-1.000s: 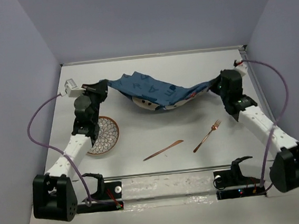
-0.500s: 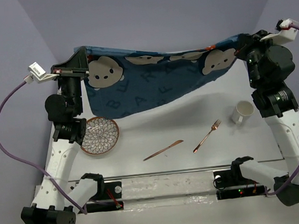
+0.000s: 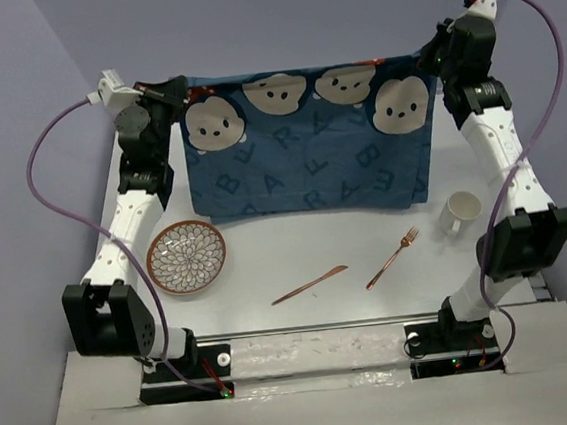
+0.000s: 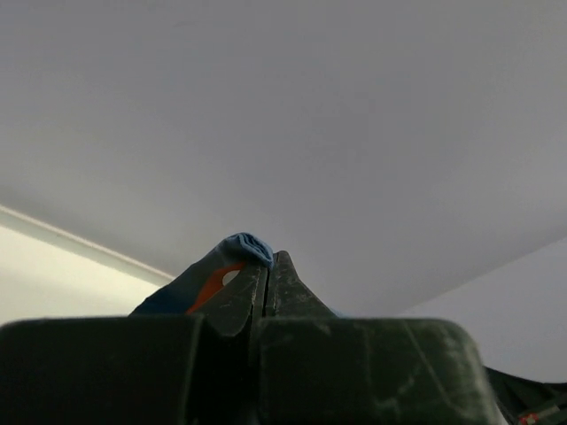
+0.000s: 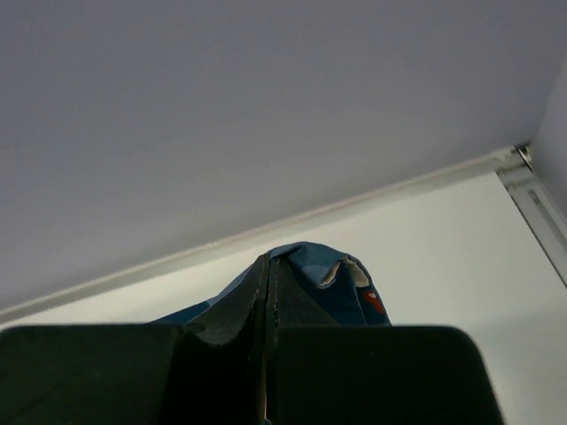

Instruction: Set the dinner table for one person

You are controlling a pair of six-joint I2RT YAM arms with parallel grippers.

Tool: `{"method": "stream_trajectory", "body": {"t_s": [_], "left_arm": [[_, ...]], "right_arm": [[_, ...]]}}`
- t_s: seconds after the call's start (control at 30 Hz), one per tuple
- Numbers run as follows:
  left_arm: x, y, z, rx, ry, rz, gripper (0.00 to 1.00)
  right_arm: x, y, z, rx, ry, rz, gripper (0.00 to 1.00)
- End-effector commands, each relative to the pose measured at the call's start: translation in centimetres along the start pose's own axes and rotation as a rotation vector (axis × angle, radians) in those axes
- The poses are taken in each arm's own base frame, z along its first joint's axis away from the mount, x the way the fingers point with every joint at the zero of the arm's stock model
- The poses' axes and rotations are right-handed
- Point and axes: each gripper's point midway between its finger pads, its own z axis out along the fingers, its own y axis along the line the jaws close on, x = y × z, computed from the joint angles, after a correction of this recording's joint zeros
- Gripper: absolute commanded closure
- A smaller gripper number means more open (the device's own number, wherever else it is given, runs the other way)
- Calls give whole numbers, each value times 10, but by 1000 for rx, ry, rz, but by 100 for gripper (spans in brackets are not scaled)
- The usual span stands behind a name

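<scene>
Two arms hold one dark-blue placemat stretched between them above the dinner table. The left gripper and right gripper are each pinched tight on a top corner. Both wrist views show a fold of blue cloth squeezed between closed fingers.

On the table lie one patterned plate, one copper knife and one copper fork. One white mug stands at the right.

A second ago the cloth sagged low in a crumpled hammock. Half a second ago it hung slanted. Now it hangs taut and square, with four cartoon faces in a row along its top edge. Its lower edge may touch the tabletop, but this angle does not settle it.

The table is plain, matte white and flat. It runs from the arm bases to the far wall.
</scene>
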Motion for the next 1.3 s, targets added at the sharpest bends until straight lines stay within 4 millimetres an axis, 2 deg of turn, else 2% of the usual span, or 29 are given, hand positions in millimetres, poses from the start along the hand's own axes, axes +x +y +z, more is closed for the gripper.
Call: {"method": "stream_trajectory", "body": {"t_s": [0.0,0.03,0.07,0.13,0.2,0.27,0.3,0.33,0.4,0.43,0.5,0.53,0.6,0.63,0.67,0.73,0.8,0.83,0.97,1.07,1.13,1.27], "left_arm": [[-64,-62,17,166,-112,3,100],[-74,-70,18,184,-127,4,100],[-74,-71,19,189,-121,5,100],[-71,-69,19,189,-108,1,100],[-61,-60,18,180,-85,-10,100],[-39,-34,13,136,-42,-32,100],[-36,-30,7,135,-43,-37,100],[-13,1,1,76,-3,-52,100],[0,22,-13,39,2,-65,100],[26,58,-25,-35,46,-79,100],[44,84,-39,-73,62,-85,100],[68,116,-55,-135,104,-84,100],[89,139,-67,-161,140,-90,100],[107,159,-80,-197,179,-94,100],[115,163,-84,-188,198,-98,100],[133,183,-98,-218,238,-100,100],[145,195,-110,-236,266,-100,100],[146,196,-110,-237,267,-100,100],[158,205,-132,-243,304,-96,100],[163,210,-145,-251,317,-90,100],[161,207,-150,-240,313,-82,100],[163,210,-166,-247,319,-77,100]], "right_arm": [[-100,20,-10,-93,-189,23,100],[-111,20,-11,-95,-209,20,100],[-127,26,-16,-117,-240,20,100],[-129,24,-17,-120,-241,17,100],[-112,19,-18,-113,-202,12,100],[-90,15,-17,-121,-159,12,100],[-60,8,-18,-121,-106,20,100],[-42,4,-18,-123,-78,26,100],[-3,-5,-22,-127,-18,61,100],[42,-20,-24,-104,47,72,100],[89,-35,-26,-74,118,116,100],[136,-51,-28,-41,192,125,100],[180,-67,-30,1,273,152,100],[196,-72,-31,11,294,160,100],[228,-83,-35,42,355,167,100],[259,-95,-42,76,418,170,100],[276,-102,-47,94,453,172,100],[282,-105,-51,102,466,170,100],[308,-122,-70,148,519,168,100],[314,-125,-82,156,526,181,100],[324,-130,-94,170,545,193,100],[324,-135,-107,183,534,201,100]]}}
